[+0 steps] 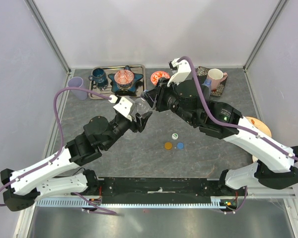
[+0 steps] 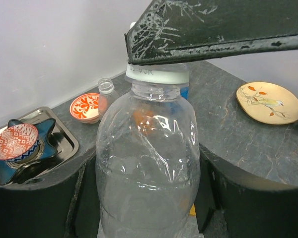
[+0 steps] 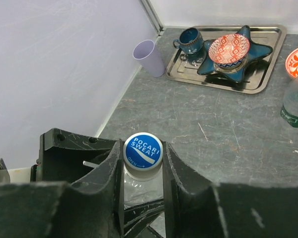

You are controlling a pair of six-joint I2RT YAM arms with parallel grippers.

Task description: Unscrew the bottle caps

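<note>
Two grippers share one bottle: the right gripper (image 1: 149,98) is clamped on the white-and-blue cap (image 3: 143,150) from the side.
The left gripper (image 1: 140,120) is clenched around the body of the clear bottle (image 2: 146,163); the cap sits on the bottle's neck, pinched between the right gripper's fingers; the white-and-green cap (image 1: 174,135), orange cap (image 1: 168,146) and blue cap (image 1: 180,146) lie loose on the tabletop (image 1: 198,158), right of the left gripper and nearer the arm bases, apart from both grippers.
</note>
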